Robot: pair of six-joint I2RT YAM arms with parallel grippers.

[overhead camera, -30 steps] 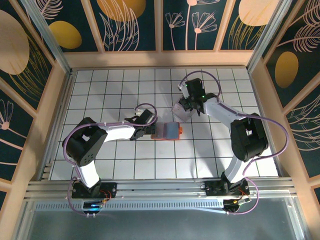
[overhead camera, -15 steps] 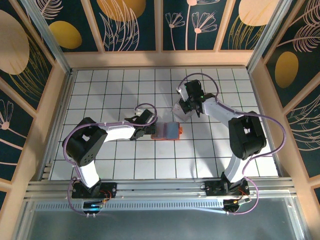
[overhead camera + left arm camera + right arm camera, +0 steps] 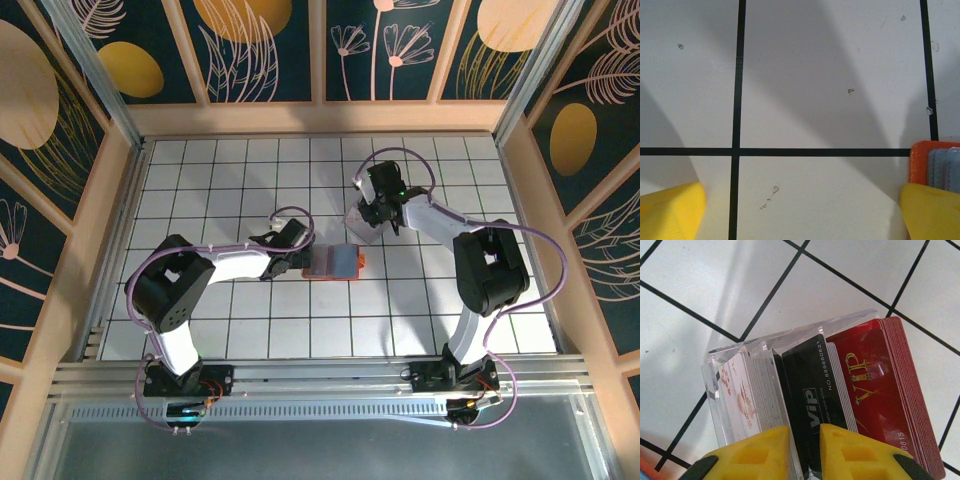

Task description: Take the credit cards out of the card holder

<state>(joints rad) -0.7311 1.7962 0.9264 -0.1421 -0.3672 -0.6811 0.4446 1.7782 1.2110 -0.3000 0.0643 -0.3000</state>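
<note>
The card holder (image 3: 338,263) lies open on the tiled table, orange-red rim around a blue-grey inside. My left gripper (image 3: 300,257) rests just left of it, open. In the left wrist view its yellow fingertips (image 3: 670,210) stand far apart over bare tile, and the card holder's corner (image 3: 920,157) sits by the right fingertip. My right gripper (image 3: 805,445) points down into a clear box (image 3: 722,375) of credit cards. Its jaws stand slightly apart, with a black VIP card (image 3: 812,385) upright between them. Red VIP cards (image 3: 880,385) and white printed cards (image 3: 740,395) flank it.
The clear box (image 3: 360,222) stands about one tile behind and to the right of the card holder. Wooden walls and a metal rail (image 3: 300,375) frame the white tiled table (image 3: 220,180). Both arms' purple cables arch above them.
My right gripper's jaws have parted a little over the clear box, and its arm shifted slightly left. The left arm and the card holder have not moved.
</note>
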